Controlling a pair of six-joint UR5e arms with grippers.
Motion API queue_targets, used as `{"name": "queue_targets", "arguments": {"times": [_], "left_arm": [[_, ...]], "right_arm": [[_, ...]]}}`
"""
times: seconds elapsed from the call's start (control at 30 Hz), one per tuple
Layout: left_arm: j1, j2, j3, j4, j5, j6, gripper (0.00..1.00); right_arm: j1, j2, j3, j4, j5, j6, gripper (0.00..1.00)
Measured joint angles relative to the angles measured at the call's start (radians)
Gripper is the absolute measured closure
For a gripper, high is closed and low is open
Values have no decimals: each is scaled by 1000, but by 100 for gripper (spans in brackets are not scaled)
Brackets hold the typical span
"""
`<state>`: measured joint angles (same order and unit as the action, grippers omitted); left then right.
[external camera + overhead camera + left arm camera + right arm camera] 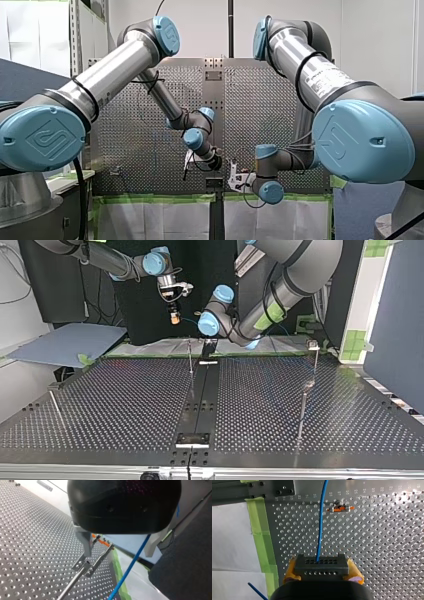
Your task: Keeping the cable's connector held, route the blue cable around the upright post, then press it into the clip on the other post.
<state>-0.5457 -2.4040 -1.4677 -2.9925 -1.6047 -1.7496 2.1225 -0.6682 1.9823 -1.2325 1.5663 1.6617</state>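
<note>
My right gripper (322,569), raised at the top view's upper left, clenches the connector (321,564); the blue cable (320,530) passes between the released fingers of my left gripper (118,554), beside the clip post (86,567)

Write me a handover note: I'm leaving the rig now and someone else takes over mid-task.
My right gripper: shut on the connector; the cable runs straight ahead out of it.
My left gripper: open, close beside the clip on its post; the cable seems to pass between its fingers, unclamped.
Done: connector held.
Not done: the cable is not in the clip. Whether the routing is finished cannot be told from these views.
Left: check the routing, then press the cable into the clip, keeping the connector held.
</note>
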Motion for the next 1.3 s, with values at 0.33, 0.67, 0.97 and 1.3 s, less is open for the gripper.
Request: {"name": "queue_targets", "arguments": {"times": [0.33, 0.67, 0.97, 1.3], "left_arm": [[-2, 0, 0, -13, -8, 52, 46], [-11, 0, 0, -38, -8, 147, 86], [-16, 0, 0, -58, -53, 170, 99], [-16, 0, 0, -30, -77, 171, 99]], "right_arm": [[0, 0, 0, 0, 0, 1, 100], [1, 0, 0, 1, 0, 0, 100], [-2, 0, -1, 1, 1, 1, 100], [-8, 0, -3, 1, -1, -3, 100]]}}
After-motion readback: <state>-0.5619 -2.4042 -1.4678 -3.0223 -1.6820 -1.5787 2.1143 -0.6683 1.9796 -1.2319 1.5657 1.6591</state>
